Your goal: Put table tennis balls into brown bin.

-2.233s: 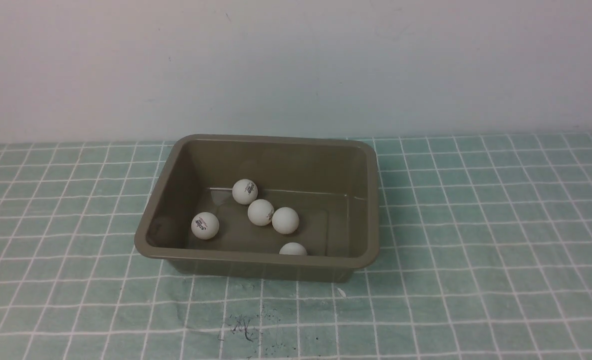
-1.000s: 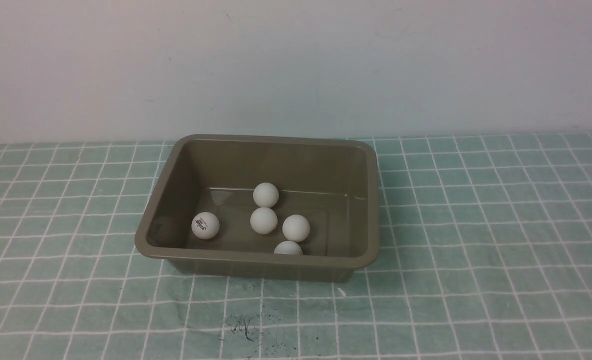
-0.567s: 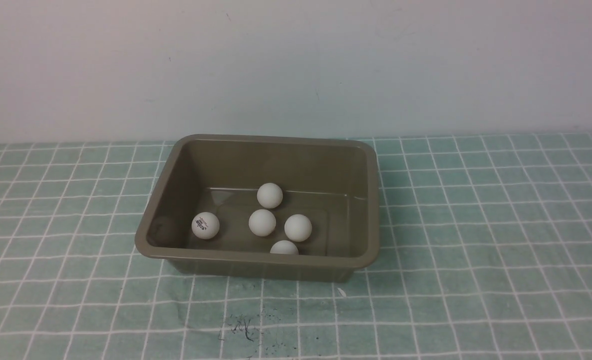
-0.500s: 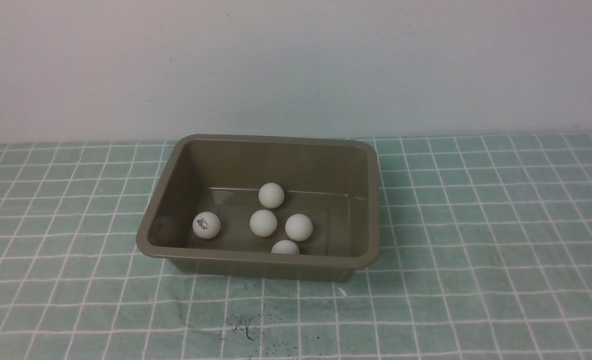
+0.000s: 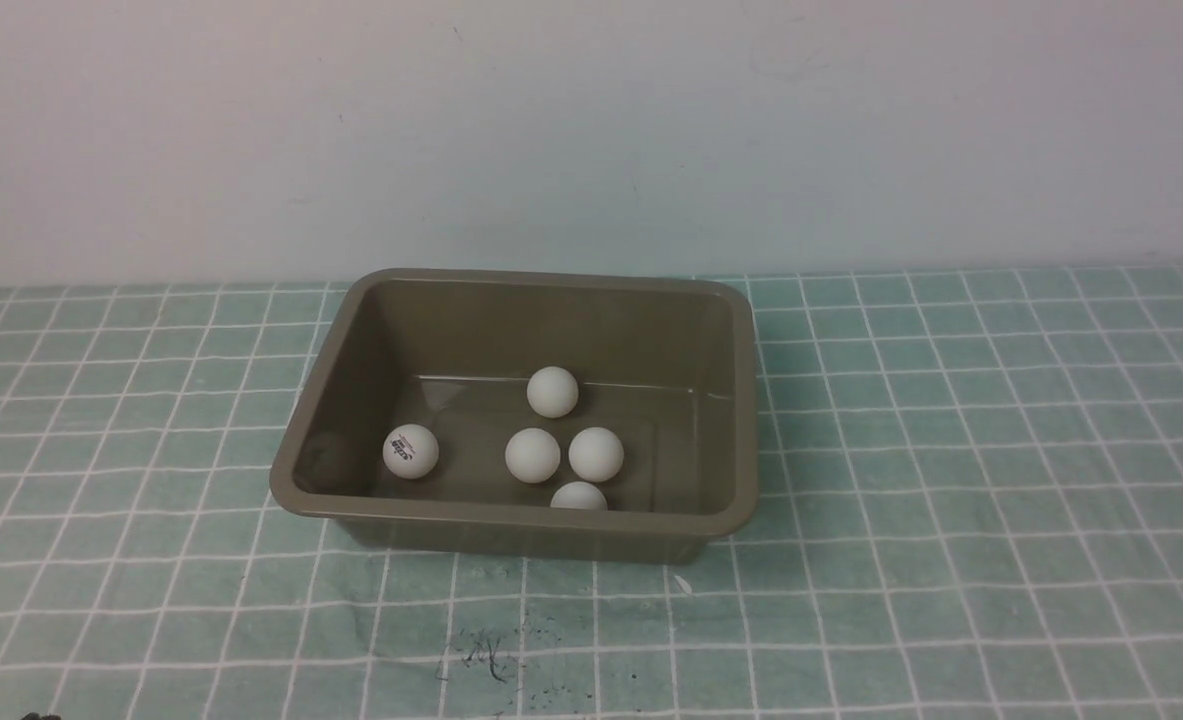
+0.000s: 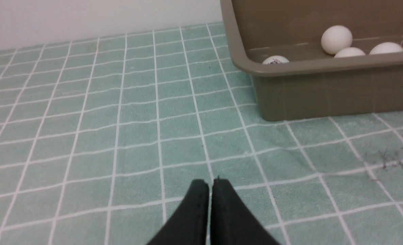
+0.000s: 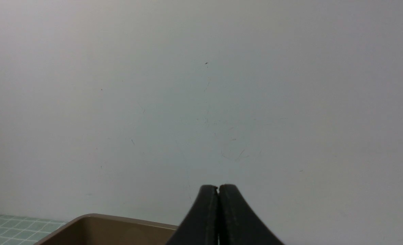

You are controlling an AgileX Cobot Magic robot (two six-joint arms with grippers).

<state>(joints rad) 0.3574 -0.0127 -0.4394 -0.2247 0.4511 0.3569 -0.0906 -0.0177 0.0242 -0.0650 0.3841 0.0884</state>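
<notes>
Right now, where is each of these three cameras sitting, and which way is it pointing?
Front view: between the arms, facing forward at the olive-brown plastic bin holding five white table tennis balls; no gripper shows.
Left wrist view: low over the green checked cloth, facing the bin's corner; the shut left gripper shows.
Right wrist view: raised, facing the pale wall; the shut right gripper shows.
All three share the bin.

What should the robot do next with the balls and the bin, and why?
Probably nothing more than holding both arms back: all five table tennis balls lie inside the brown bin, none shows on the cloth, and the left gripper and right gripper are shut and empty.
</notes>
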